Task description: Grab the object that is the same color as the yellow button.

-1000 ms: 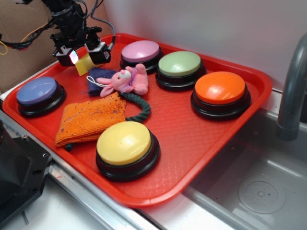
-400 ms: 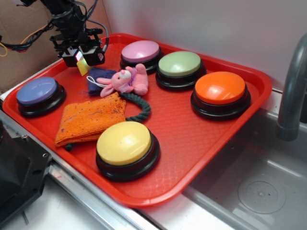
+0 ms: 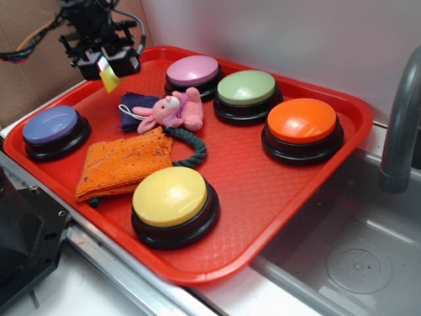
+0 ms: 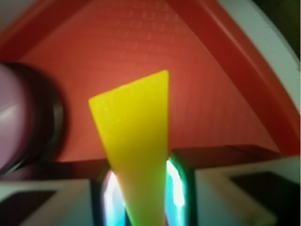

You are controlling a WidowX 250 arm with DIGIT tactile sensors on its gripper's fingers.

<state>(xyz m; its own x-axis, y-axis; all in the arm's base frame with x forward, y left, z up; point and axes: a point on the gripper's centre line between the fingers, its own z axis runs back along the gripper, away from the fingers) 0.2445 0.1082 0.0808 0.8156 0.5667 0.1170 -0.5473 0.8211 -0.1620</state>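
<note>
The yellow wedge (image 3: 109, 77) hangs clear above the far left corner of the red tray (image 3: 263, 191), pinched between the jaws of the gripper (image 3: 108, 66), with its thin body pointing down out of the grip. In the wrist view the wedge (image 4: 136, 141) fills the middle of the frame, narrow end clamped between the two pads (image 4: 175, 186) and the broad end fanning toward 12 o'clock over bare tray floor. The gripper is closed narrow on the wedge, nothing else touching it.

In the exterior view, just below the wedge at about 5 o'clock lies a dark blue cloth (image 3: 133, 105) with a pink plush bunny (image 3: 172, 110) resting against it. A dark green rope (image 3: 191, 148) curls out from under the bunny toward 5 o'clock. The orange folded cloth (image 3: 122, 163) lies at 6 o'clock from the gripper, near the tray's front left edge, and the blue button (image 3: 54, 130) sits at 7 o'clock.

The pink button (image 3: 193, 74) stands at 3 o'clock from the gripper along the far rim; its edge shows blurred at 9 o'clock in the wrist view. Beyond it come the green button (image 3: 247, 94) and the orange button (image 3: 302, 128). The yellow button (image 3: 173, 203) sits at the tray's near edge, well apart from the wedge. A grey faucet pipe (image 3: 402, 118) rises at 3 o'clock over a steel sink (image 3: 348, 257)
</note>
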